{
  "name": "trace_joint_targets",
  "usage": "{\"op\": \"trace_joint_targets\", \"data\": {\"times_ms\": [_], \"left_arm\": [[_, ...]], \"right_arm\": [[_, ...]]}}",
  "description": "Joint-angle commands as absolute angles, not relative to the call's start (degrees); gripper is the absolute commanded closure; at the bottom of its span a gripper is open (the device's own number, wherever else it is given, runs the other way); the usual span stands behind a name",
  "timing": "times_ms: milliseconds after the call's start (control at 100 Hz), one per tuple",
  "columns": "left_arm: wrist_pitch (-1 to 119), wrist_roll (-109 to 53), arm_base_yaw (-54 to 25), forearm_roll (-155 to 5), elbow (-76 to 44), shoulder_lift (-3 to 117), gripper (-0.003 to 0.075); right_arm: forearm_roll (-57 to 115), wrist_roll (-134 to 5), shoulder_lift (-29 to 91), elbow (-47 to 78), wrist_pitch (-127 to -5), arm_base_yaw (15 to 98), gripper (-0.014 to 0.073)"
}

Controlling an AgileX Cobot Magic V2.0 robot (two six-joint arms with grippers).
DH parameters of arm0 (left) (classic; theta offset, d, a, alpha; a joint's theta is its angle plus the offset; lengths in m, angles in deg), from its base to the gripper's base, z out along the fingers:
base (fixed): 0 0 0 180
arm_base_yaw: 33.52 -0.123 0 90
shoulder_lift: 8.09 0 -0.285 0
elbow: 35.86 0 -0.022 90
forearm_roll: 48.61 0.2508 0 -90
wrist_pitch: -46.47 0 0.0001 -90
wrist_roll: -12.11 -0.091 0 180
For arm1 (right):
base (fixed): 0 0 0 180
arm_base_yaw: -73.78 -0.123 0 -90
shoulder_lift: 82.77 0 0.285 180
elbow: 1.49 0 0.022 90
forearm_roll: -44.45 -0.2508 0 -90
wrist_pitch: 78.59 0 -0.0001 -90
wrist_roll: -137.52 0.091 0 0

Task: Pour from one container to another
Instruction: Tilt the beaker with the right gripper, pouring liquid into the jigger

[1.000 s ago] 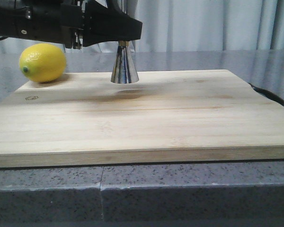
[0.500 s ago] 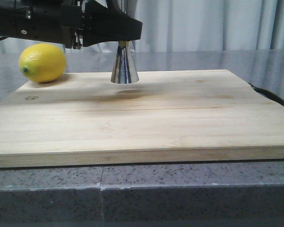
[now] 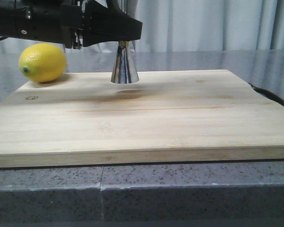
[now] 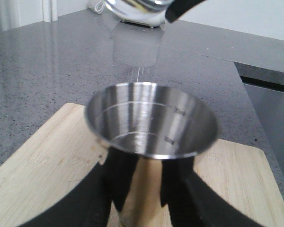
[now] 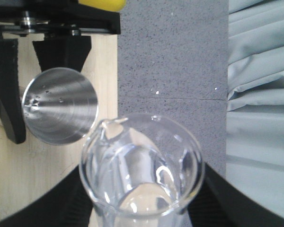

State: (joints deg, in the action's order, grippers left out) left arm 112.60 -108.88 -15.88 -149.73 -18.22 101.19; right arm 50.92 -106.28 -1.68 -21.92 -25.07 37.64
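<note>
The steel jigger (image 3: 124,66) hangs over the wooden board (image 3: 180,118) at its back. My left gripper (image 3: 124,39) is shut on its narrow waist, and the left wrist view shows the black fingers (image 4: 180,189) on both sides below the open cup (image 4: 151,118). My right gripper (image 5: 142,208) is shut on the clear glass beaker (image 5: 142,165). The beaker hangs above and just beside the jigger (image 5: 60,105), its pouring lip well above the jigger's rim. A few small drops cling inside the jigger's cup. The beaker's tilted underside (image 4: 137,8) shows above the jigger.
A yellow lemon (image 3: 42,62) lies on the board's back left corner, close to my left arm (image 3: 61,21). The board rests on a grey speckled counter (image 3: 180,189). Pale curtains (image 3: 217,23) hang behind, and a dark object (image 3: 270,94) lies off the board's right edge.
</note>
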Motion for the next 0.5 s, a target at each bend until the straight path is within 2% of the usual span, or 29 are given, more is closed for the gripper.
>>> {"op": "trace_joint_targets", "data": {"times_ms": [0,490], "left_arm": [[118.44,-108.51,-15.35,-154.54,-19.88,99.03,0.0489],[118.44,-108.51,-15.35,-154.54,-19.88,99.03,0.0489]], "right_arm": [[51.90,-108.58,0.50,-23.82,-29.47,37.51,0.0295],[51.90,-113.11,0.50,-23.82,-30.54,37.51,0.0295]]}}
